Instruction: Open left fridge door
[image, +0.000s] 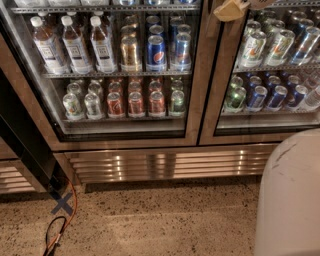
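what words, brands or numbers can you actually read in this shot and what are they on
No text reads clearly enough to quote.
Blue can behind the left fridge door: Pepsi-style round emblem, lettering blurred.
White-capped bottles: labels too small to read.
Cans behind the right door: print too small.
Gripper, at the top edge where the two doors' frames meet: no marking visible.
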